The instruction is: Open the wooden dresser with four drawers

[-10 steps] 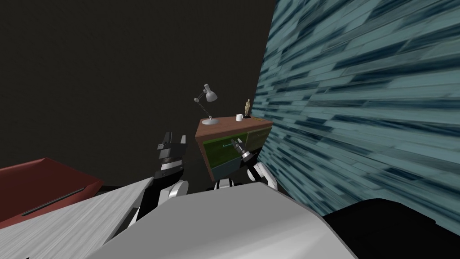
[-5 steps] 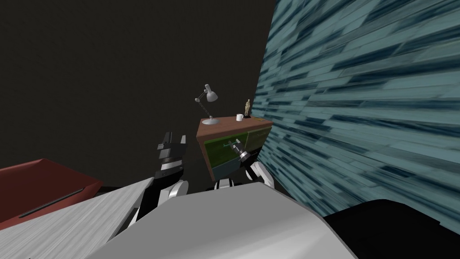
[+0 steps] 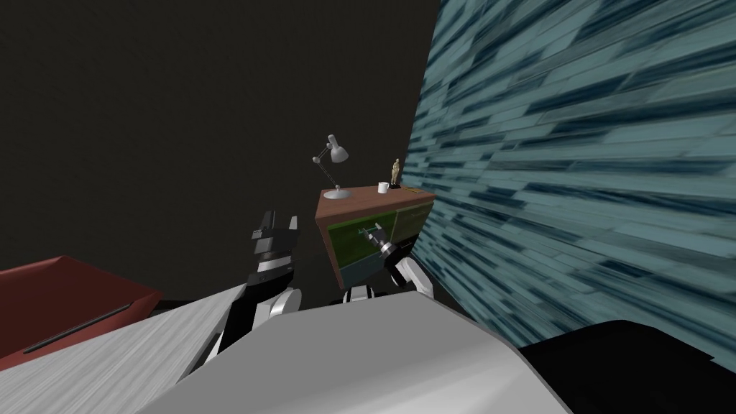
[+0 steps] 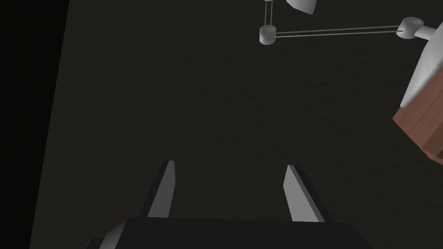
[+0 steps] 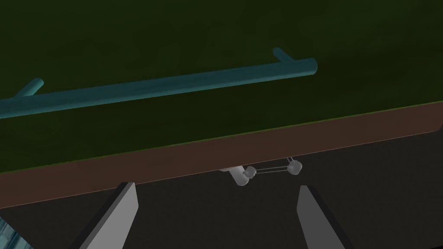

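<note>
The dresser (image 3: 343, 203) has a brown top, green upper drawer fronts and a bluish lower one, and stands against the dark back wall. My right gripper (image 3: 372, 231) is open, right in front of the upper left green drawer (image 3: 352, 241). In the right wrist view the open gripper (image 5: 216, 203) faces that green front (image 5: 207, 39). Its teal bar handle (image 5: 173, 86) lies just ahead of the fingertips, outside the fingers. The dresser's brown top edge (image 5: 259, 142) runs close by the fingertips. My left gripper (image 3: 279, 221) (image 4: 229, 186) is open and empty, raised left of the dresser corner (image 4: 422, 125).
A grey desk lamp (image 3: 330, 169), a white mug (image 3: 383, 187) and a small figurine (image 3: 395, 172) stand on the dresser top. A teal streaked wall (image 3: 575, 180) runs close along its right side. A dark red piece of furniture (image 3: 65, 302) lies low at the left.
My right gripper has moved forward and a little left, closer to the green drawer front. The whole head view has shifted slightly with my own move. The left arm has not moved.
</note>
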Robot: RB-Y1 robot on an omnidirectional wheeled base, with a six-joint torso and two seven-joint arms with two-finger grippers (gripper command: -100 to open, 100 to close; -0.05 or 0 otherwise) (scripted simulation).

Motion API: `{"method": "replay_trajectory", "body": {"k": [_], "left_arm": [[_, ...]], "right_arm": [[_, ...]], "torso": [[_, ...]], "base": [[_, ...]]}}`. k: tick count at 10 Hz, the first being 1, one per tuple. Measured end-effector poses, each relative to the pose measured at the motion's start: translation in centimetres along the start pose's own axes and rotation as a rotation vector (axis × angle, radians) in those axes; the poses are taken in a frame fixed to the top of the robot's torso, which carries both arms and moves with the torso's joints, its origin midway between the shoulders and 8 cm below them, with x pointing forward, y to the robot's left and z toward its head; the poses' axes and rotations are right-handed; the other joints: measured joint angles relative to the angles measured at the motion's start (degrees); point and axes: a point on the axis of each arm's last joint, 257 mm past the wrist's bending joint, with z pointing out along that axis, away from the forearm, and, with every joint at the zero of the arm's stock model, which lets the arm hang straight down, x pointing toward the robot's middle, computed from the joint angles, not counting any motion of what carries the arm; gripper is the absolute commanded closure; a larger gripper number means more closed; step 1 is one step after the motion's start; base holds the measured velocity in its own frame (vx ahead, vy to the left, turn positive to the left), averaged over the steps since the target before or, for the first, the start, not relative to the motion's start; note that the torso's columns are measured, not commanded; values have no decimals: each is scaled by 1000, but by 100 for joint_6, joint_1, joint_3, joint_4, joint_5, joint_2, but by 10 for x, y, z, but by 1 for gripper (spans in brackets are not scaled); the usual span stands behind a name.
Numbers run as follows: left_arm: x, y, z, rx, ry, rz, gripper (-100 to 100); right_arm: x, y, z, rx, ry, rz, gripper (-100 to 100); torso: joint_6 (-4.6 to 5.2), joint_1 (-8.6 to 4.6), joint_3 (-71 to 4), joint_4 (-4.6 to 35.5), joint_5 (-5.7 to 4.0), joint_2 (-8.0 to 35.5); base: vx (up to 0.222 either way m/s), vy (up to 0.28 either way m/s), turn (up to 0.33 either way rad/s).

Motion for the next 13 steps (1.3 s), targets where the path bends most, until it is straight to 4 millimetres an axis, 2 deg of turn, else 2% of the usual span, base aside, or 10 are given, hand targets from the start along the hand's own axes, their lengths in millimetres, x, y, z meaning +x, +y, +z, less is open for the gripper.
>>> {"method": "replay_trajectory", "body": {"k": [13], "left_arm": [[0,0,0,0,0,0,0]], "right_arm": [[50,4,20,-2,117,-454,-100]], "torso": [[0,-3,-1,0,-1,-1]], "base": [[-9,17,-19]]}}
